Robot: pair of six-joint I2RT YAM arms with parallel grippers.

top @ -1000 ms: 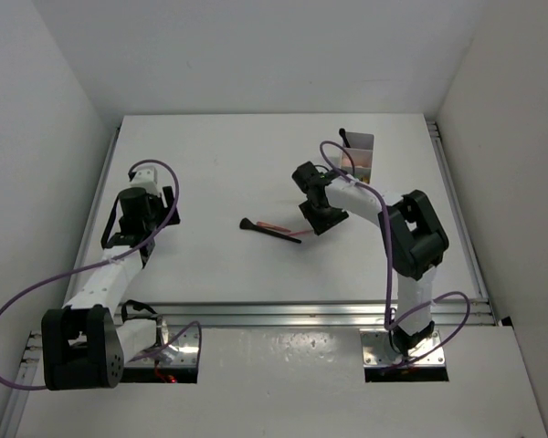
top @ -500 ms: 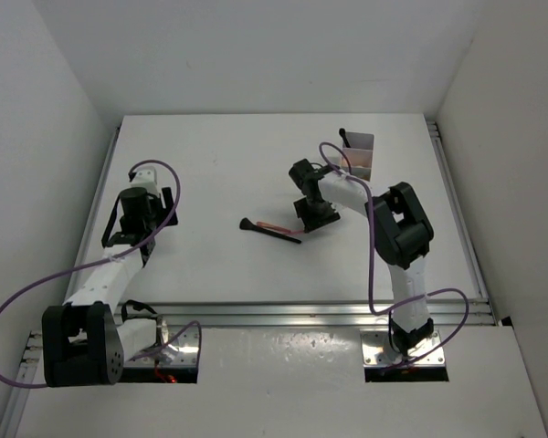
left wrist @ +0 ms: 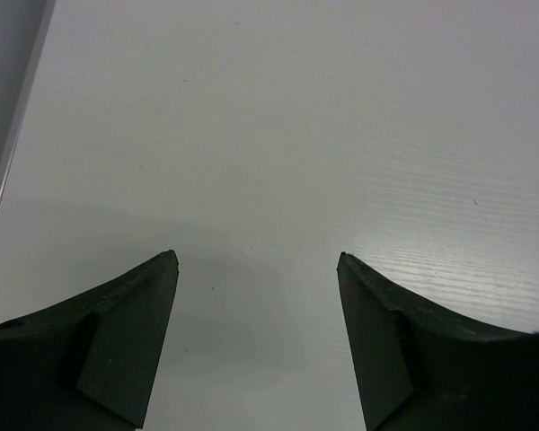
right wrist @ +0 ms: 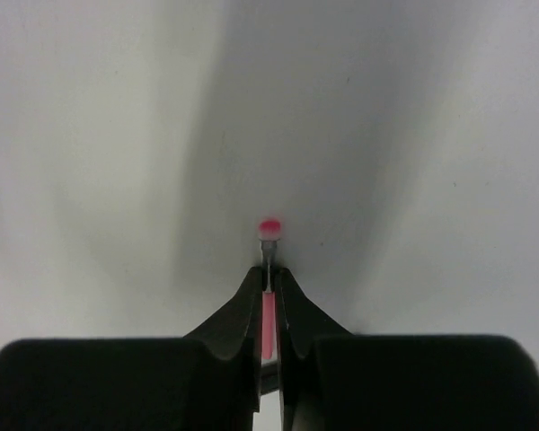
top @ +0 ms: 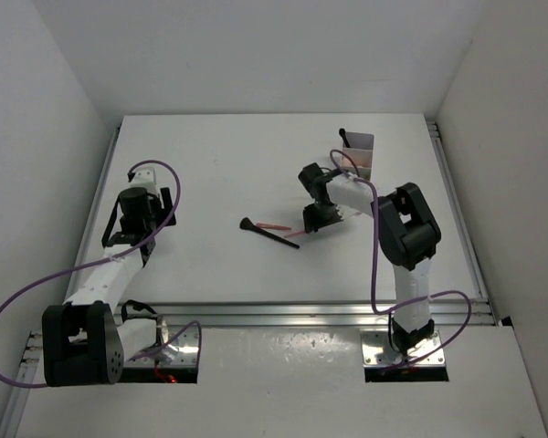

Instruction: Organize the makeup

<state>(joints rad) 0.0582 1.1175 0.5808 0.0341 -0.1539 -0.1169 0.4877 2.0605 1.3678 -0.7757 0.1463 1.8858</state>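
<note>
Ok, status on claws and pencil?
Left claw open, empty. Right claw shut on pink pencil. Black brush lies close by on table; path to box looks clear.

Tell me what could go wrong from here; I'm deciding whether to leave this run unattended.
The right end effector pinches the thin pink pencil between its fingertips, so it might swivel or slip when lifted. In the top view the pencil lies close beside the black brush, which could get dragged. The box is narrow and already holds another brush; the pencil might catch its rim.
</note>
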